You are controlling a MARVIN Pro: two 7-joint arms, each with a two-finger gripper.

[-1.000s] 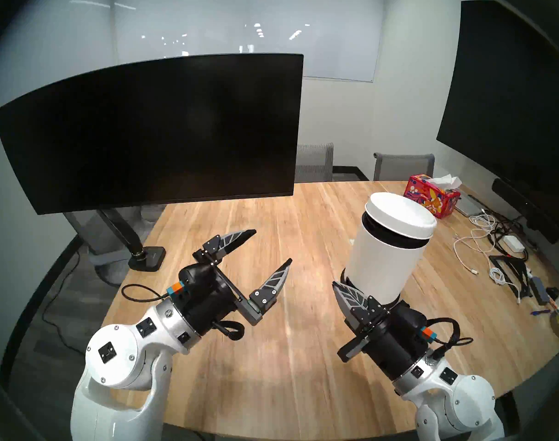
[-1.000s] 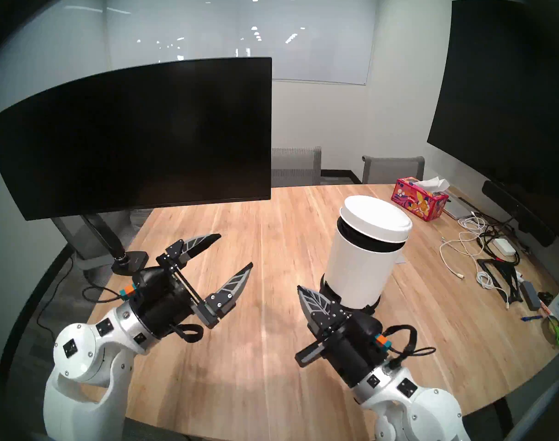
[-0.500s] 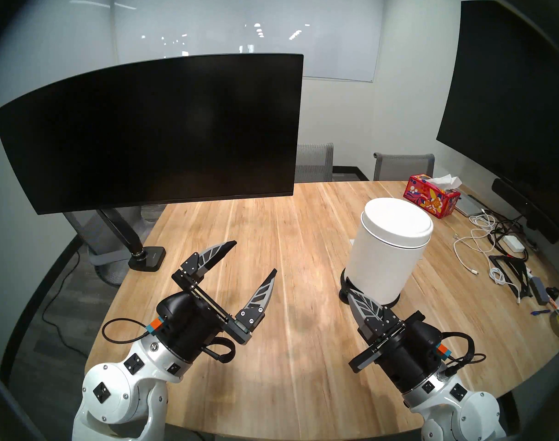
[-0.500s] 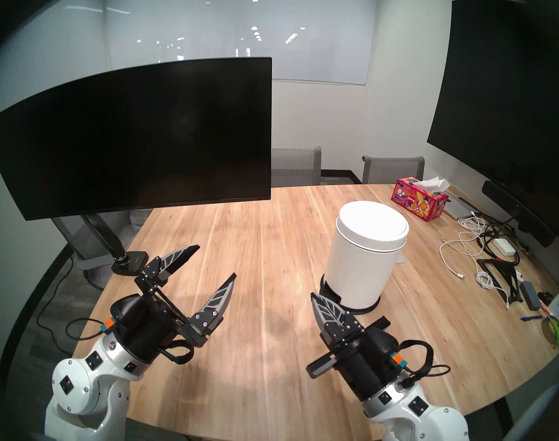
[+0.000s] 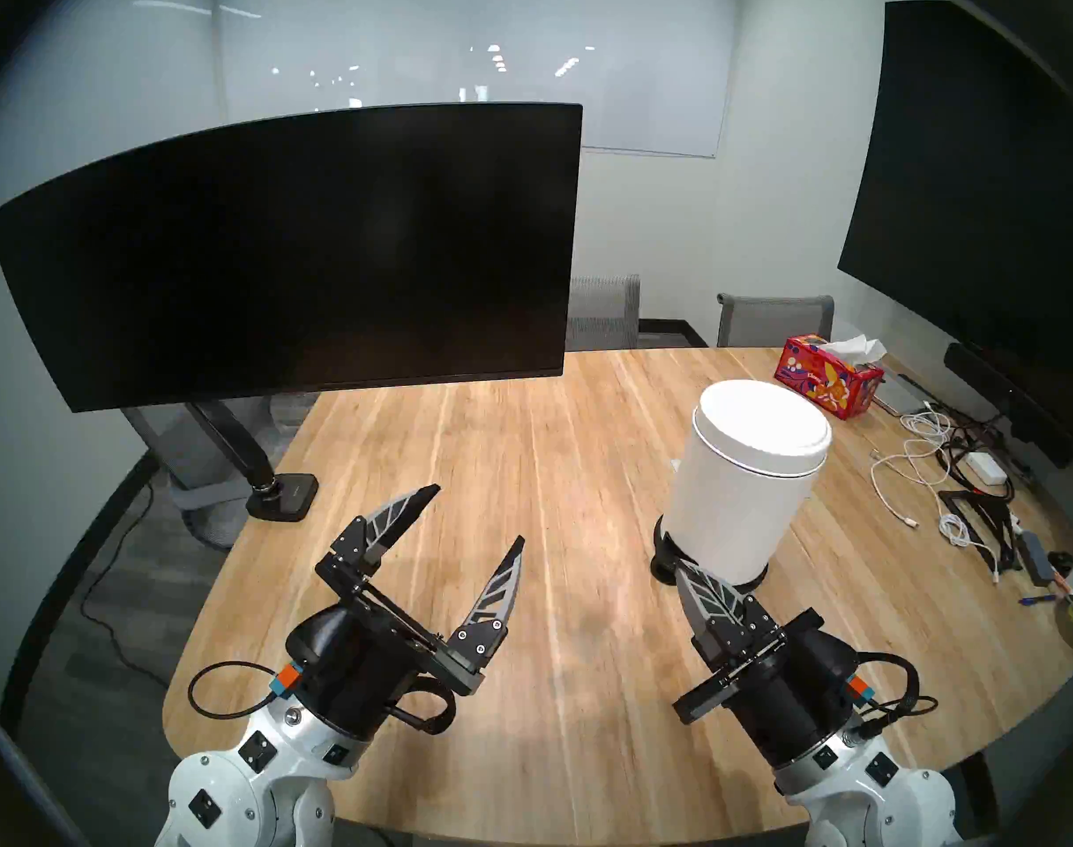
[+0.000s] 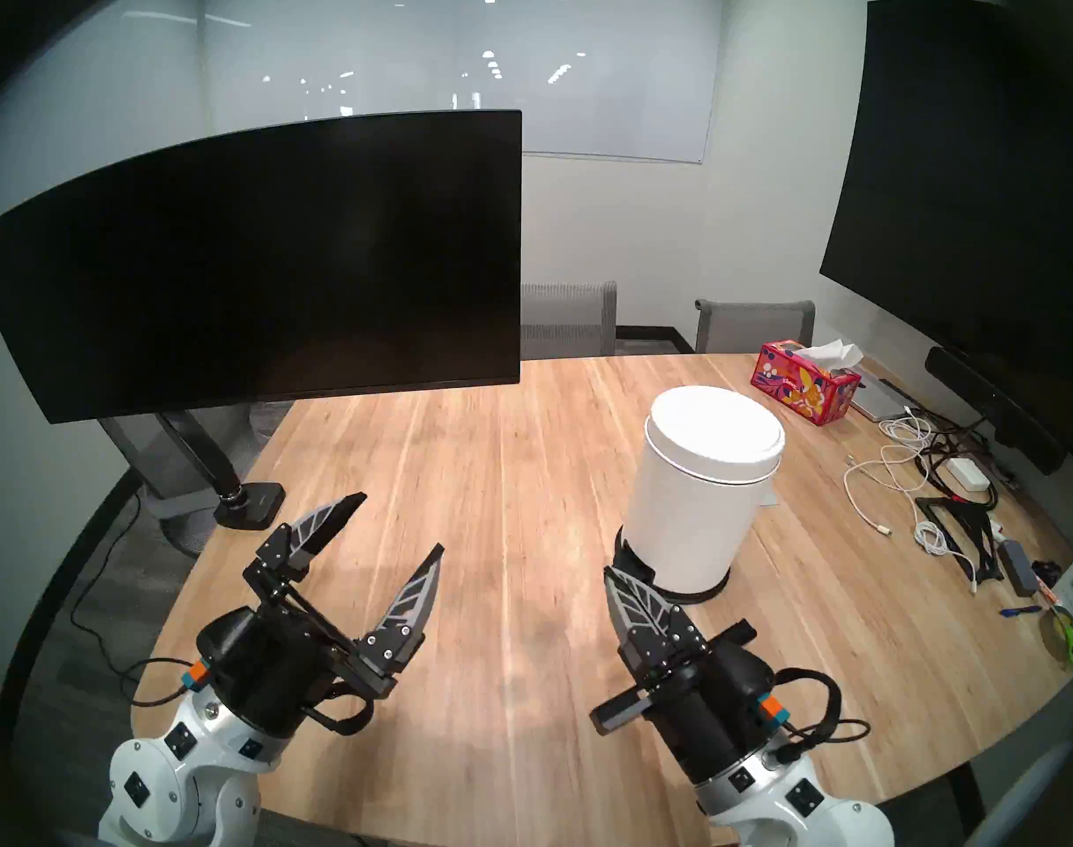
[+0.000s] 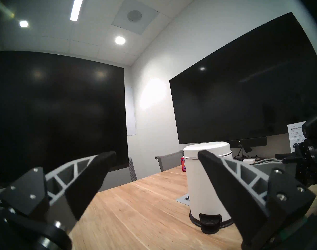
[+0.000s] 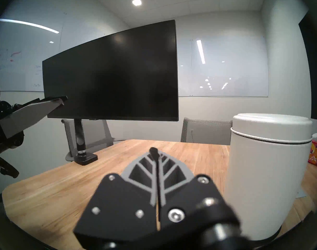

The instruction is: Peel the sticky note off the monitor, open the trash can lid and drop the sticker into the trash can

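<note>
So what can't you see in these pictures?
- Inside of the trash can: every view, shut lid covers it.
- Sticky note: in no view; not on the monitor.
- Printed sheet: left wrist view, too small, cut off by the right gripper.

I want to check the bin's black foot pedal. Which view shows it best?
Left wrist: the black foot pedal faces the camera at the white cylindrical bin's base. Both head views show only a sliver behind the shut right gripper; right wrist hides it.
</note>
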